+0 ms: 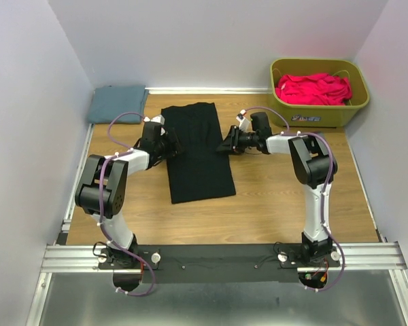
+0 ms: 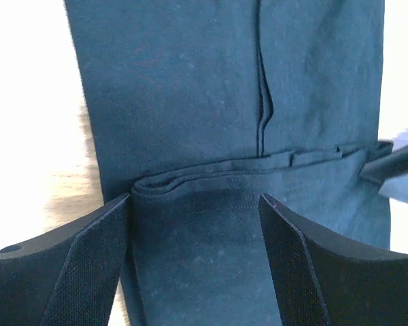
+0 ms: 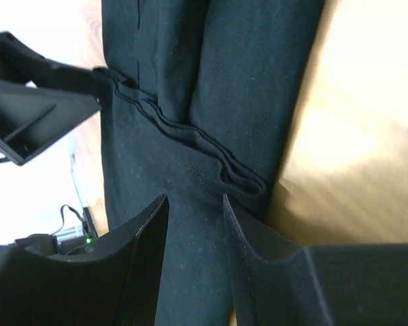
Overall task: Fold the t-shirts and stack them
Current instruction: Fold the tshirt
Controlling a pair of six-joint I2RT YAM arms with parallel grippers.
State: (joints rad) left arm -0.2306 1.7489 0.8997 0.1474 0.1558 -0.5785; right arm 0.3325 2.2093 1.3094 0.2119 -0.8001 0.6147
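Left hand [image 2: 194, 204] gaped wide, right hand [image 3: 195, 198] narrowly, both empty over the black t-shirt [image 2: 177, 88], which looked limp and light, best pinched at the layered fold [image 2: 211, 173] just ahead

even overhead light — wrist views blown out, softly blurred.

The black t-shirt [image 1: 198, 153] is soft matt cloth with a fine knit. The bench [image 1: 272, 197] is smooth wood with a light shine. The basket [image 1: 319, 115] is glossy green plastic. The left gripper [image 2: 194, 204] has matt black plastic fingers [image 2: 88, 265] with rough woven faces. The rail [image 1: 75, 257] is brushed metal.
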